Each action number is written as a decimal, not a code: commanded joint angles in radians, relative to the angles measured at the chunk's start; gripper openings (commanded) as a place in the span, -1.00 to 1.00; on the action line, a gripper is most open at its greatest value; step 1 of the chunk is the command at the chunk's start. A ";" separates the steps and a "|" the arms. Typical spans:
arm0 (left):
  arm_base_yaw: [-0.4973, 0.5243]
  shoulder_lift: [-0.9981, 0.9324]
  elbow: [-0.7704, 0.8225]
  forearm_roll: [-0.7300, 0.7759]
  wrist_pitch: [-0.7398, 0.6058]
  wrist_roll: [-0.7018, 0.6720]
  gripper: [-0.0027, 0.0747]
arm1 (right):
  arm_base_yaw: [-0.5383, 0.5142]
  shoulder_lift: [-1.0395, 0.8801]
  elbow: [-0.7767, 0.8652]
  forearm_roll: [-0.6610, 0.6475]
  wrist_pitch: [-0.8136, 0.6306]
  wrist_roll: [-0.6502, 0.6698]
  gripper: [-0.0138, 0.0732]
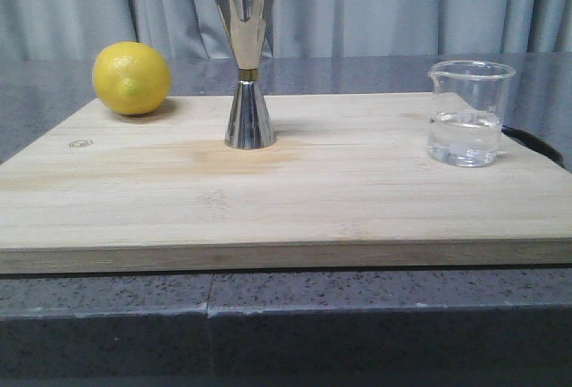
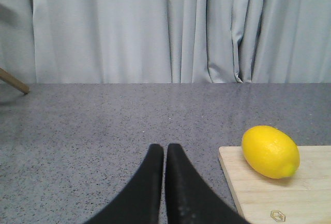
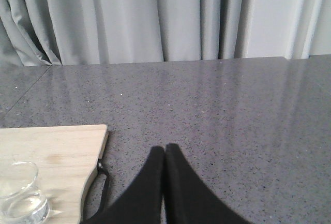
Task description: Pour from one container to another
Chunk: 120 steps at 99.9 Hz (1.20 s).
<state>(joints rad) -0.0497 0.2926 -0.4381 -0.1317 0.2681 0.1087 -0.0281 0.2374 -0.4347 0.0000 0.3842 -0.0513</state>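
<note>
A clear glass beaker with water in its lower part stands upright at the right of the wooden board; the right wrist view catches it too, beaker. The steel jigger with a gold waist band stands upright at the board's middle back. Neither gripper shows in the front view. My left gripper is shut and empty over the grey counter, left of the board. My right gripper is shut and empty over the counter, right of the board.
A yellow lemon lies on the board's back left corner, lemon. A black handle loop hangs at the board's right edge. Grey curtains close off the back. A wooden leg stands far off.
</note>
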 commanded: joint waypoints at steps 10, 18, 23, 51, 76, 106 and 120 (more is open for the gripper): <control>0.005 0.018 -0.035 -0.004 -0.074 0.001 -0.98 | -0.006 0.021 -0.033 0.000 -0.089 -0.013 -0.85; 0.005 0.018 -0.035 -0.004 -0.076 0.001 -0.98 | -0.006 0.021 -0.033 0.000 -0.087 -0.013 -0.85; 0.005 0.018 -0.035 -0.004 -0.076 0.001 -0.98 | -0.006 0.021 -0.033 0.000 -0.087 -0.013 -0.85; 0.005 0.018 -0.035 0.022 -0.074 0.001 -0.51 | -0.006 0.021 -0.033 -0.016 -0.091 -0.013 -0.27; 0.005 0.018 -0.035 0.030 -0.080 0.001 0.42 | -0.006 0.021 -0.033 -0.029 -0.088 -0.013 0.46; 0.005 0.018 -0.035 0.027 -0.085 0.001 0.27 | -0.006 0.021 -0.033 -0.029 -0.088 -0.013 0.45; 0.005 0.018 -0.035 0.027 -0.087 0.001 0.19 | -0.006 0.023 -0.033 -0.025 -0.088 -0.013 0.45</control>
<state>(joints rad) -0.0497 0.2926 -0.4396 -0.0981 0.2619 0.1109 -0.0281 0.2391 -0.4347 -0.0201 0.3820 -0.0537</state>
